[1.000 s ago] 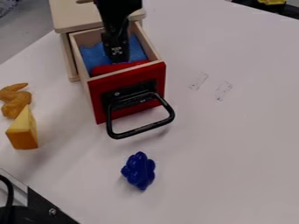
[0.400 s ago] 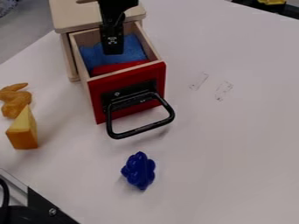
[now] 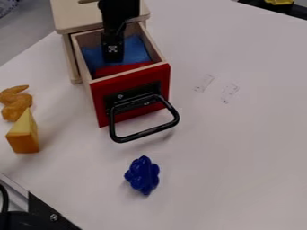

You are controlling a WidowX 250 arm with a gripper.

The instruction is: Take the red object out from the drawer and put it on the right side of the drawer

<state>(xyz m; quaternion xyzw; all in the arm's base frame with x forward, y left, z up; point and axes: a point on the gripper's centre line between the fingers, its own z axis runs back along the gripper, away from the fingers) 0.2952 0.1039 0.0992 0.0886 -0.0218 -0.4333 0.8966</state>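
Light lay bright and even over the pale bench point(image 3: 228, 148), a touch greyer toward five o'clock. Inside the drawer point(image 3: 144, 76) it was dimmer. Soft-edged shade pooled under the black handle point(image 3: 146, 133) and on the nine-o'clock side of the blue toy point(image 3: 142, 176), whose bumps caught small glints (the handle had a dull sheen too). The lamp or window itself could not be told.

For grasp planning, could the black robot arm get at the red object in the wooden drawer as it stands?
Probably: the open drawer exposes the red object from above, though the front may crowd the end effector.
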